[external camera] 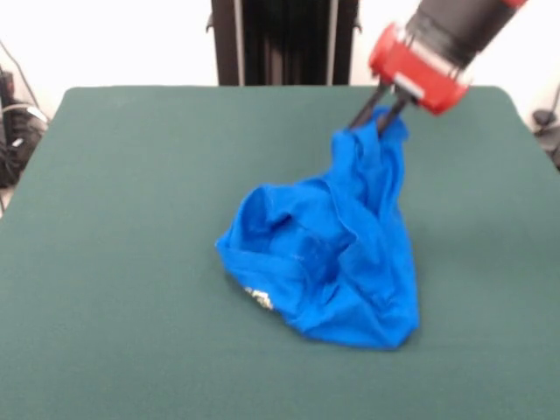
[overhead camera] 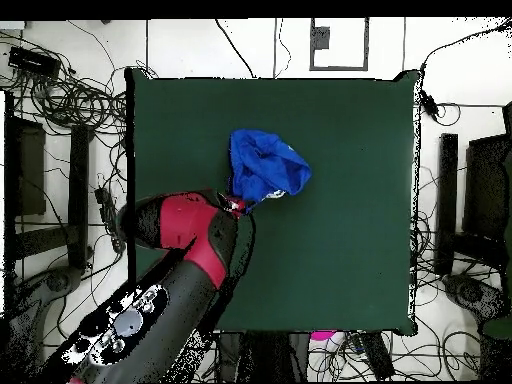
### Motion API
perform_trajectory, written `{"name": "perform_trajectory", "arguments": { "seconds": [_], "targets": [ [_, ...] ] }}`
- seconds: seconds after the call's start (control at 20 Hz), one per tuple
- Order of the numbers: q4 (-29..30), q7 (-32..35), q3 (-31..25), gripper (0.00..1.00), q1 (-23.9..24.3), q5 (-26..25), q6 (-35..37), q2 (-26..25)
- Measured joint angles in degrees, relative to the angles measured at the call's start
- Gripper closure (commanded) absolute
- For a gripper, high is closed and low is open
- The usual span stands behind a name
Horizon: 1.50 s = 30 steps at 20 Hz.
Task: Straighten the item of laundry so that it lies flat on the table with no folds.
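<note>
Blue and crumpled, the T-shirt (external camera: 328,254) sits mid-desk (external camera: 122,219) with one corner pinched in my gripper (external camera: 378,118), jaws clamped on it, the bulk trailing down and away from them toward the front camera.

Red-and-black jointed arm (external camera: 455,26) angled down from upper right, red wrist collar low; black two-finger gripper (external camera: 372,118) clamped on a bunched edge of blue fabric, lifting it.
</note>
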State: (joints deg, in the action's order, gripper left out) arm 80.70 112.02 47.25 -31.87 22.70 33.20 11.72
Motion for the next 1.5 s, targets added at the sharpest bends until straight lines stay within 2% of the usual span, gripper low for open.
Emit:
{"name": "perform_trajectory", "arguments": {
  "seconds": [0.15, 0.35, 0.5, 0.55, 0.75, 0.9, 1.1, 1.35, 1.5],
  "targets": [
    [-1.87, 0.0, 4.25, 1.0, -0.64, -0.01, 4.72, 0.19],
    [-2.27, 0.0, 5.5, 1.0, -0.32, 0.88, 5.79, 1.34],
    [-0.37, 0.0, 0.75, 1.0, 1.98, 6.0, 5.47, 4.27],
    [0.91, 0.0, -2.39, 1.0, 3.7, 9.1, 4.91, 5.67],
    [3.94, 0.0, -8.88, 1.0, 7.93, 14.3, 4.05, 7.46],
    [4.31, 0.0, -8.6, 1.0, 7.79, 14.01, 4.06, 6.96],
    [4.28, 0.0, -5.91, 1.0, 4.86, 11.21, 4.14, 6.75],
    [3.74, 0.0, -0.71, 1.0, 0.29, 5.59, 5.3, 8.7],
    [3.27, 0.0, 0.8, 1.0, -0.01, 4.07, 6.03, 10.05]
  ]
}}
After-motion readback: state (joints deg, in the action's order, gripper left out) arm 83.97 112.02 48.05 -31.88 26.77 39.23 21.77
